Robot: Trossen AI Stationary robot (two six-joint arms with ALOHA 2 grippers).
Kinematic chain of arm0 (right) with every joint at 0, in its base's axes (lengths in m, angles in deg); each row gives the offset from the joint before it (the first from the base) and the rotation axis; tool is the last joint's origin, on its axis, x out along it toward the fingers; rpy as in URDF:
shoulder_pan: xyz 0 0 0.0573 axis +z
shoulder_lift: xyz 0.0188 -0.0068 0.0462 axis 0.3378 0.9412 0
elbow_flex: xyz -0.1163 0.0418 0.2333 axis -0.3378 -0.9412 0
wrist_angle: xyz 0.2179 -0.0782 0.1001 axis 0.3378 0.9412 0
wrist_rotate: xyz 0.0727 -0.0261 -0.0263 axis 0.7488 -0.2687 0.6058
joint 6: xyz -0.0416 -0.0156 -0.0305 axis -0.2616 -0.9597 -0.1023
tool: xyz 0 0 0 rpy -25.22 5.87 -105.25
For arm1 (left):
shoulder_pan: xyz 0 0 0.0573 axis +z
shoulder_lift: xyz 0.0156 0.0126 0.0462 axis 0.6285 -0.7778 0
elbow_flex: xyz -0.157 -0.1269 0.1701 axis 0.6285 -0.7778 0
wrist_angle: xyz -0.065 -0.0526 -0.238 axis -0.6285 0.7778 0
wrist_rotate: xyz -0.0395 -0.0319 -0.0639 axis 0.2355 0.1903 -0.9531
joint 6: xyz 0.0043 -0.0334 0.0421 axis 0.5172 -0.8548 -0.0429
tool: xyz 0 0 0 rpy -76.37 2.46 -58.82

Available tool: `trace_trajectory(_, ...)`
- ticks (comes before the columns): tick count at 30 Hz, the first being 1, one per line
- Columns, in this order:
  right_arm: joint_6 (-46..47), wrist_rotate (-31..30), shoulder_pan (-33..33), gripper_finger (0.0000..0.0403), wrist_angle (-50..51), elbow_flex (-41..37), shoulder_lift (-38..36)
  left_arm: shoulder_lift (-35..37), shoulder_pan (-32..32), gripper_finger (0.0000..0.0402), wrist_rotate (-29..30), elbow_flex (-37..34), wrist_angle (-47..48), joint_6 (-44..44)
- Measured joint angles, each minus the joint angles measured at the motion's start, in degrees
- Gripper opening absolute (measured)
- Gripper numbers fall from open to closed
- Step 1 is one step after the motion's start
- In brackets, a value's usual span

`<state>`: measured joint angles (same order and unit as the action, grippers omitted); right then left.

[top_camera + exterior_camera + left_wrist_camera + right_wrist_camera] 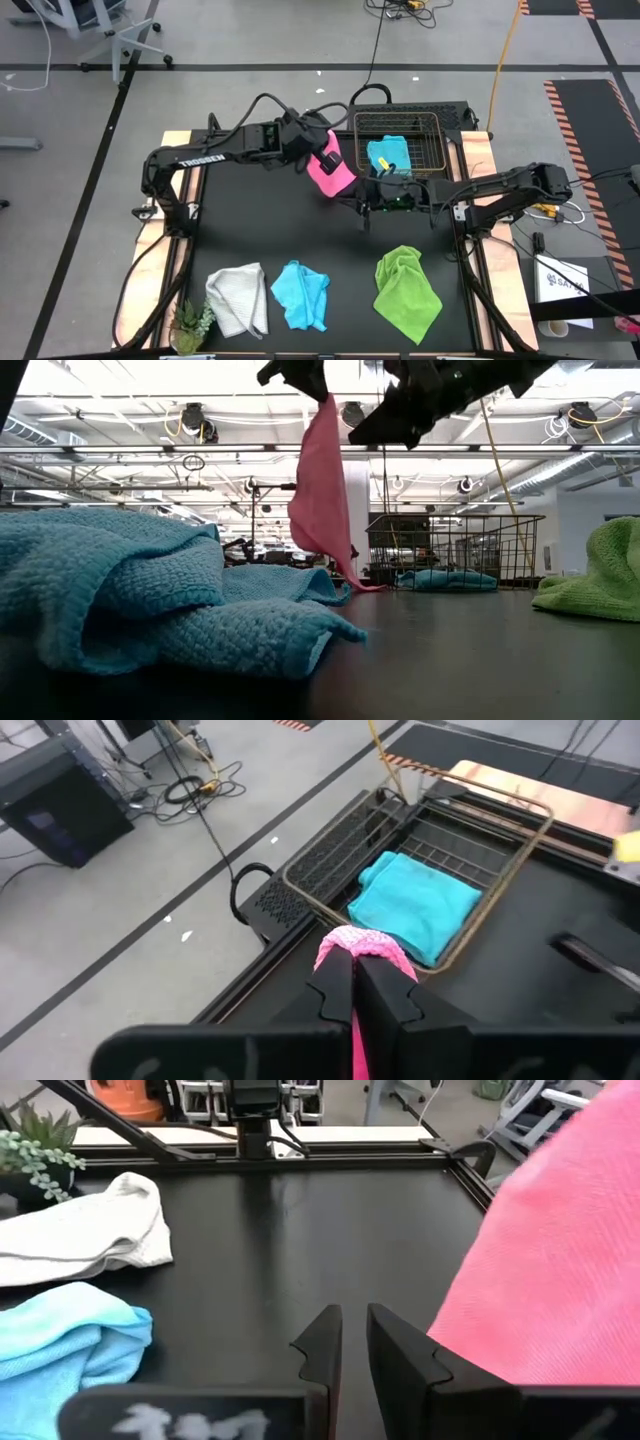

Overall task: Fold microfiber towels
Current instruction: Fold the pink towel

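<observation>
pink towel (331, 168) | blue towel (301, 294) | lime towel (406, 291) | white-grey towel (239, 297) | black table (330, 238)

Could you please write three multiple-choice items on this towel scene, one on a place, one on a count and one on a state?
1. Where is the folded light blue towel?
A. in the wire basket
B. beside the plant
C. on the floor

2. How many towels lie along the table's front edge?
A. one
B. three
C. five

3. What is the state of the pink towel?
A. folded flat
B. hanging from the left end effector
C. in the basket

Answers: 1 A, the high view shows it inside the basket. 2 B, white-grey, light blue and lime green lie there. 3 B, the low view shows it dangling with its tip near the table, pinched in the shut fingers; the right end effector holds nothing.
</observation>
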<state>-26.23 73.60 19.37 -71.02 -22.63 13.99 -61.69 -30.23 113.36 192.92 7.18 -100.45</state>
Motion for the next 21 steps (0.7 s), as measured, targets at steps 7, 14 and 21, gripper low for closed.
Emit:
trace_trajectory(7, 1.3, -0.2, 1.1, 0.0045, -8.4, 0.0, 3.0, 0.0, 0.3, 0.0003, 0.0, 0.0, 0.0, 0.0)
trace_trajectory(14, 0.8, -1.0, 1.6, 0.0045, -20.0, 0.0, 13.4, 0.0, 0.2, 0.0003, 0.0, 0.0, 0.0, 0.0)
trace_trajectory(21, -6.3, -12.2, 1.2, 0.0045, -24.5, 0.0, 21.4, 0.0, -0.3, 0.0003, -1.7, 0.0, 0.1, -0.8)
